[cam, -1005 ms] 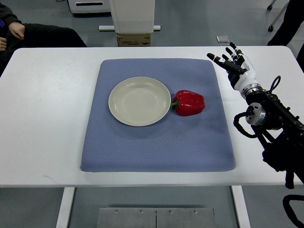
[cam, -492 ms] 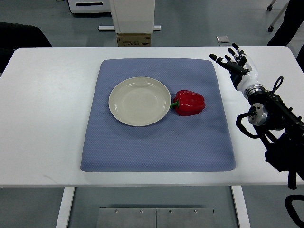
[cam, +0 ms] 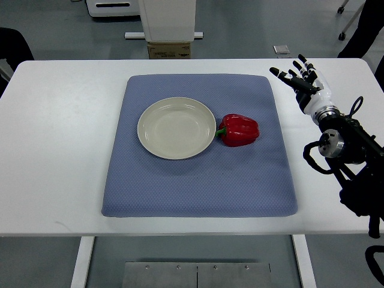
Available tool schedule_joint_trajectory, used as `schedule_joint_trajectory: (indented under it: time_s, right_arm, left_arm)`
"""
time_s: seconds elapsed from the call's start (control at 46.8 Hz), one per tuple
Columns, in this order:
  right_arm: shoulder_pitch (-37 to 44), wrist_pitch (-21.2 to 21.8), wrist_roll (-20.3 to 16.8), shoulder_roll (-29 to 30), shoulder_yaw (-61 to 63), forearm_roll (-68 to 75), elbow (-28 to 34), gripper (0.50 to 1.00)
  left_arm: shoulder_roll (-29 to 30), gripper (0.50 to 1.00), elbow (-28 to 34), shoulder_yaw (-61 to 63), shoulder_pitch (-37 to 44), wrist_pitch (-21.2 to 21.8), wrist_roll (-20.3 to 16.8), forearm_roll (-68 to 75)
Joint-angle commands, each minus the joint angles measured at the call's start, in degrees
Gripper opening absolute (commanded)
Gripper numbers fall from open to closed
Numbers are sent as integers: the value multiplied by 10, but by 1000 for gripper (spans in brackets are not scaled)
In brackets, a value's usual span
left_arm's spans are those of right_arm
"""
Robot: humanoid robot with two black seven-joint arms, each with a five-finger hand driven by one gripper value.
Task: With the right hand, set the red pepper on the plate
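A red pepper (cam: 239, 130) with a green stem lies on the blue mat (cam: 198, 180), just right of an empty cream plate (cam: 176, 128) and touching its rim. My right hand (cam: 301, 80) hovers over the white table at the mat's upper right corner, well right of and beyond the pepper. Its fingers are spread and hold nothing. The left arm is out of view.
The white table (cam: 60, 150) carries the mat in its middle. A person in dark clothing (cam: 9, 48) shows at the far left edge. A white machine base and a cardboard box (cam: 169, 49) stand behind the table.
My right hand has drifted a little to the right and away from the mat, fingers still spread. The person at the left has drawn back to the edge of the picture. Pepper and plate are unmoved.
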Motion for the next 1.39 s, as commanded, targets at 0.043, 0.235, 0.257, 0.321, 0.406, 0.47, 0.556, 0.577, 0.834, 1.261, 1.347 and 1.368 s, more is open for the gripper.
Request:
schedule_joint_trajectory:
  time_s: [0.043, 0.235, 0.257, 0.321, 0.406, 0.47, 0.556, 0.577, 0.834, 1.261, 1.347, 1.368]
  right_arm:
    - [-1, 1, 0, -1, 0, 1, 0, 1000]
    - [-2, 2, 2, -2, 0, 1, -1, 1000]
    - [-3, 4, 2, -2, 0, 1, -1, 1000]
    - [-5, 10, 2, -2, 1, 2, 0, 1000]
    - [-6, 16, 2, -8, 0, 2, 0, 1000]
    - [-5, 17, 2, -11, 0, 2, -2, 1000]
    - [-6, 17, 2, -12, -1, 1, -2, 1000]
    - [-6, 17, 0, -13, -1, 2, -2, 1000]
    - [-5, 43, 3, -24, -23, 1, 3, 1000]
    - [29, 124, 3, -114, -167, -25, 54, 966]
    - [47, 125, 4, -134, -215, -51, 78, 966]
    - [50, 124, 7, -140, -226, -57, 82, 966]
  left_arm:
    - [0, 1000, 0, 0, 0, 0, 0, 0]
    - [0, 1000, 0, 0, 0, 0, 0, 0]
    - [0, 1000, 0, 0, 0, 0, 0, 0]
    - [0, 1000, 0, 0, 0, 0, 0, 0]
    - [0, 1000, 0, 0, 0, 0, 0, 0]
    - [0, 1000, 0, 0, 0, 0, 0, 1]
    - [0, 1000, 0, 0, 0, 0, 0, 0]
    - [0, 1000, 0, 0, 0, 0, 0, 0]
    - [0, 1000, 0, 0, 0, 0, 0, 0]
    - [0, 1000, 0, 0, 0, 0, 0, 0]
    - [0, 1000, 0, 0, 0, 0, 0, 0]
    - [0, 1000, 0, 0, 0, 0, 0, 0]
